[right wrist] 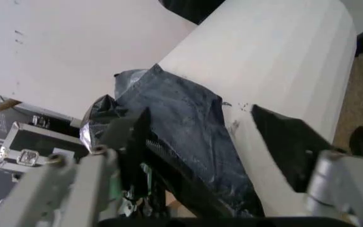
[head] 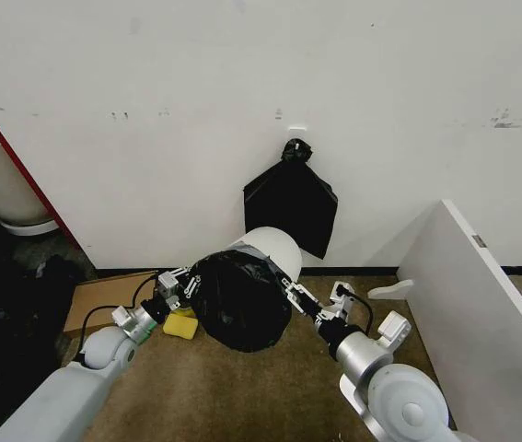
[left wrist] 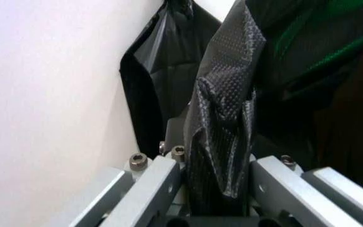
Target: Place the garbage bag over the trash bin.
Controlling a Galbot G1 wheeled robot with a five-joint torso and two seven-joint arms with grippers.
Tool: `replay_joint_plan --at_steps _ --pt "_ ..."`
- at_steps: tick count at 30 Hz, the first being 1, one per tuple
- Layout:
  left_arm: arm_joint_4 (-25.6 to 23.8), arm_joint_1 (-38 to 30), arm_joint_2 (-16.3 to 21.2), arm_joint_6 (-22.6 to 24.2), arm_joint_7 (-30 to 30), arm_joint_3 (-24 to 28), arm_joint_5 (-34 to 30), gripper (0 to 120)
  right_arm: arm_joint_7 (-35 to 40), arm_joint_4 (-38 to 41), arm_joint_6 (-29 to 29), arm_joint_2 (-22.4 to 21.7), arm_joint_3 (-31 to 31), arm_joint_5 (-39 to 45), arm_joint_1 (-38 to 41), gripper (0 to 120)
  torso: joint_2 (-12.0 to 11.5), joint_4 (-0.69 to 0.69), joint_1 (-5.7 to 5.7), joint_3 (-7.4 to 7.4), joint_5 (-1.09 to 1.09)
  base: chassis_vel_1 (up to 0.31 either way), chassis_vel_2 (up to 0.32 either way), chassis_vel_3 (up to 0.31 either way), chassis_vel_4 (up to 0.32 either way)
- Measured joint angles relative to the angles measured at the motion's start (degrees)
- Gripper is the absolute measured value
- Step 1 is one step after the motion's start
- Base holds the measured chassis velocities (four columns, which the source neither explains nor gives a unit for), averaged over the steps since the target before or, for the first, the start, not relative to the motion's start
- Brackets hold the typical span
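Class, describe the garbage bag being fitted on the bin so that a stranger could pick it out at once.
Start at the white wall and drop to the brown carpet below it. There the cream trash bin leans, and the garbage bag is the glossy, crinkly black bag bulging over its mouth between the two grippers. The other black bag hangs flat on the wall, knotted on top.

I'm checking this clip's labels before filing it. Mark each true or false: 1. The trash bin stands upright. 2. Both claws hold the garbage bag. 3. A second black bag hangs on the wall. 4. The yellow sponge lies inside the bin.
1. False: the trash bin is tilted toward the robot.
2. True: the left claw and right claw each pinch the garbage bag.
3. True: the knotted bag hangs there.
4. False: the sponge lies on the floor.
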Motion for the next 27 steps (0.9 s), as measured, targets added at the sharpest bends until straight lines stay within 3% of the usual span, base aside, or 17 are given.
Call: replay_joint_plan --at_steps 6,10,14,27 --pt "0.1 -0.3 -0.1 0.0 -0.1 0.1 0.0 1 -0.8 -0.1 -0.1 -0.1 -0.2 -0.5 0.0 34 0.0 0.0 0.0 0.0 0.0 0.0 0.0 0.0 0.0" --pt "0.1 -0.4 -0.1 0.0 -0.2 0.1 0.0 1 -1.5 -0.3 0.2 -0.1 -0.2 -0.9 0.0 25 0.0 0.0 0.0 0.0 0.0 0.0 0.0 0.0 0.0" --pt "0.3 -0.6 -0.1 0.0 -0.3 0.2 0.0 1 -4.5 -1.8 2.6 -0.4 -1.0 -4.1 0.0 4 0.0 0.0 0.0 0.0 0.0 0.0 0.0 0.0 0.0" --pt "-0.5 -0.4 -0.2 0.2 -0.3 0.3 -1.2 1 -10.9 -5.5 7.3 -0.7 -1.7 -10.2 -0.4 0 0.0 0.0 0.0 0.0 0.0 0.0 0.0 0.0 0.0"
